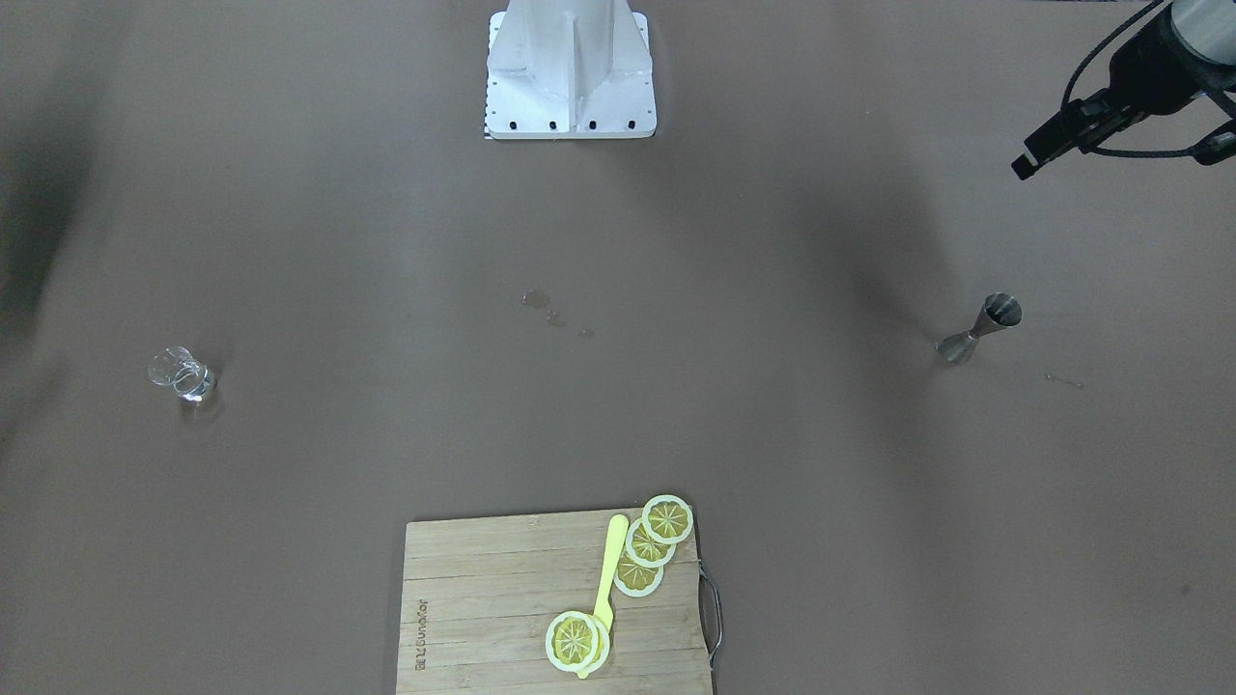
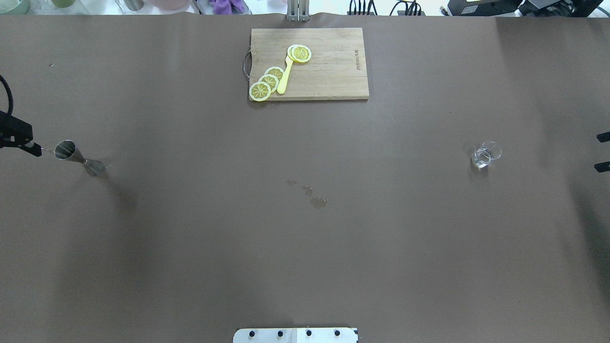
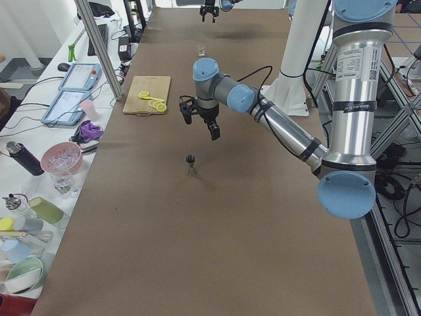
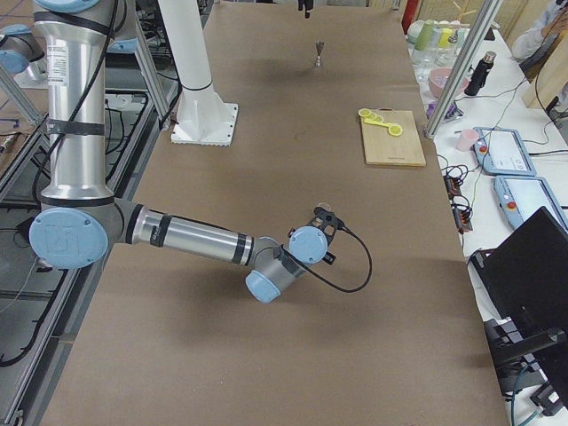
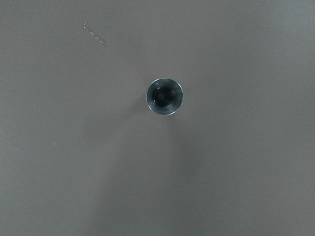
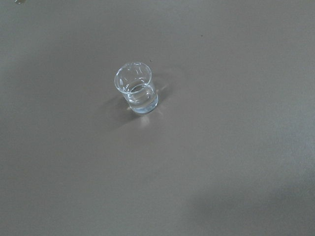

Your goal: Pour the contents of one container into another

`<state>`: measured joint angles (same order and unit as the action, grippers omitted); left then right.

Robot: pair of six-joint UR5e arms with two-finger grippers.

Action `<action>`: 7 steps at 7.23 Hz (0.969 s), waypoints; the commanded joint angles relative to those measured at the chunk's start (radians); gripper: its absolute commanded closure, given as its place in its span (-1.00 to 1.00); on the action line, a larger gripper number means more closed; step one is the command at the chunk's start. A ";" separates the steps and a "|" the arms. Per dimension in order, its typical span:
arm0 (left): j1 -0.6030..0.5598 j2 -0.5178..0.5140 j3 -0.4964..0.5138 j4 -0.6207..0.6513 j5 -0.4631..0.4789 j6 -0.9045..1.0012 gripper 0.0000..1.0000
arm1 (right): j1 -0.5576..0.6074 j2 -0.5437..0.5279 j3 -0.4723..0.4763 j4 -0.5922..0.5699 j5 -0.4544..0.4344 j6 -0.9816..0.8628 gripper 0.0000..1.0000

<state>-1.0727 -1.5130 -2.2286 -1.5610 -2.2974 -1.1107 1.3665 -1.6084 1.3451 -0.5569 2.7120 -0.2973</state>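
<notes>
While both arms hang clear, pitcher and jigger stand far apart

As the brown table [image 2: 190, 267] runs out from the robot's base plate [image 2: 295, 335], the first marks on it are a few small wet spots [image 2: 317, 202] near the middle.

Further out, well to either side, stand the 2 vessels. On the robot's left the jigger [image 2: 78, 158] stands upright, open mouth up, and the left wrist camera looks straight down into that mouth. The left gripper [image 3: 201, 125] hangs well above it, off the table, fingers spread and grasping nothing.

On the robot's right the pitcher [image 2: 486, 155] stands upright with clear liquid in its lower part — nothing touches it. The right gripper [image 2: 603, 152] shows in the overhead view only as 2 dark tips at the right edge. They are parted with nothing between them, out past the pitcher and apart from it.

At the far edge lies a wooden cutting board [image 2: 333, 76] with a metal handle [image 2: 246, 64] on its left side. On it, 3 lemon slices [image 2: 269, 81] overlap in a row by the handle corner and a yellow utensil [image 2: 284, 78] lies beside them. More slices rest at its far end — how many I cannot tell.
</notes>
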 commanded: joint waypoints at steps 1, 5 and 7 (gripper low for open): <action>0.188 0.162 -0.005 -0.416 0.166 -0.287 -0.96 | -0.006 0.025 -0.033 0.020 0.015 -0.069 -1.00; 0.336 0.230 -0.110 -0.439 0.335 -0.337 -0.96 | -0.113 0.065 -0.095 0.078 0.035 -0.069 -1.00; 0.414 0.296 -0.170 -0.441 0.427 -0.351 -0.96 | -0.153 0.097 -0.106 0.077 0.032 -0.069 -1.00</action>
<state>-0.7173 -1.2630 -2.3559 -2.0010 -1.9387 -1.4504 1.2435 -1.5256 1.2476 -0.4797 2.7462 -0.3666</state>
